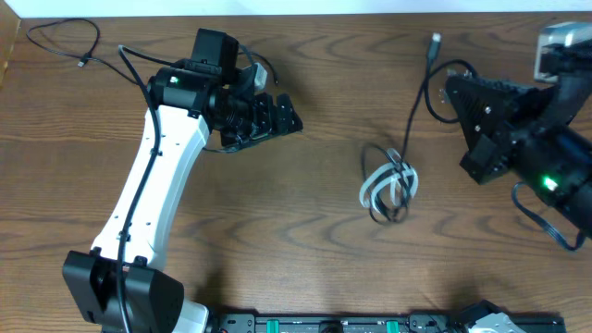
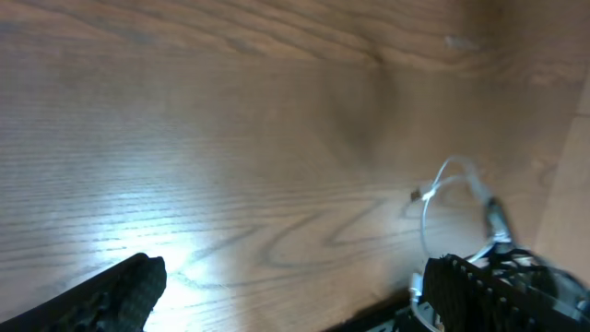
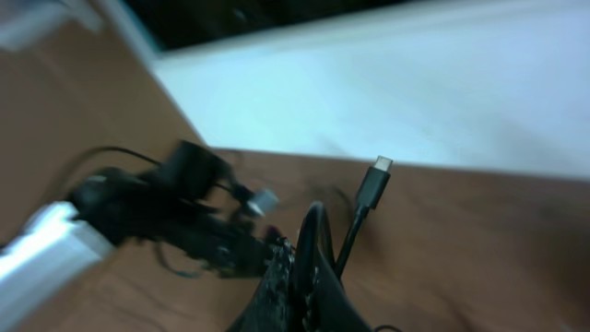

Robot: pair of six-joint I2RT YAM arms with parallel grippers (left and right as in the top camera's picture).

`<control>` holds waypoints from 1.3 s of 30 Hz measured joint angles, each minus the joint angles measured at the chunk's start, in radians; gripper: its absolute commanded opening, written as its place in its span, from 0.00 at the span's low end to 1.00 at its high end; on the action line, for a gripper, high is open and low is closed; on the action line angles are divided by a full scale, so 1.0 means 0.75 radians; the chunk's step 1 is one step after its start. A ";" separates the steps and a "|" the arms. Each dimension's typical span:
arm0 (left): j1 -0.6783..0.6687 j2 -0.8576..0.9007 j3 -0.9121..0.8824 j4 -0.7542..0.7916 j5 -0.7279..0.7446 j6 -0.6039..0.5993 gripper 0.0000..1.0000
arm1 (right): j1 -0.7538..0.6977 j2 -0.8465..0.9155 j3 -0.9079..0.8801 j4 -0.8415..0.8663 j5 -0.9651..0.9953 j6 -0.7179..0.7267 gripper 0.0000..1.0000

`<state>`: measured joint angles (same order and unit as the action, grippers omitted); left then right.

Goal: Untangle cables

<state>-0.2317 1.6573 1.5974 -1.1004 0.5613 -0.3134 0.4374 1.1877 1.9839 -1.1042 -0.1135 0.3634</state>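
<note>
Barely begun: a loose black cord (image 1: 57,39) lies free at 10 o'clock. The white cord (image 1: 375,185) stays tangled with the plugged black cord (image 1: 424,88), which the right claw (image 3: 312,258) is grasping; the left claw (image 2: 295,281) is released.

White cord (image 1: 367,188) coiled in small loops at table centre, tangled w/ a black cord (image 1: 416,106) that runs toward the far edge, ending in a small plug (image 1: 435,40). 2nd black cord (image 1: 57,51) lies loose at far-left corner, well apart.
</note>
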 measured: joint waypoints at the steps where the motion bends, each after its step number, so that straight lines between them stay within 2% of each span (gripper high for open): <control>1: -0.008 0.000 0.000 0.001 0.024 0.011 0.94 | 0.000 0.017 0.001 -0.037 0.039 0.013 0.01; 7: -0.105 0.000 0.000 0.002 0.274 0.187 0.94 | 0.000 0.198 -0.005 -0.078 0.193 0.157 0.02; 12: -0.211 0.000 0.000 0.001 0.319 0.250 0.94 | -0.001 0.303 -0.022 0.044 0.167 0.276 0.01; 19: -0.291 0.000 0.000 0.047 0.194 0.240 0.94 | -0.001 0.258 -0.023 0.212 -0.022 0.341 0.01; 29: -0.291 0.000 -0.001 0.237 0.074 0.158 0.94 | -0.001 0.075 -0.022 0.221 -0.152 0.416 0.01; 35: -0.291 0.002 -0.001 0.282 -0.146 0.096 0.94 | -0.001 0.004 -0.022 0.235 -0.201 0.461 0.01; 39: -0.293 0.027 -0.001 0.283 -0.215 0.071 0.94 | -0.001 -0.035 -0.022 0.249 -0.213 0.482 0.02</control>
<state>-0.4515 1.6775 1.5970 -0.8883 0.4000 -0.2604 0.4370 1.1614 1.9671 -0.9173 -0.2733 0.7246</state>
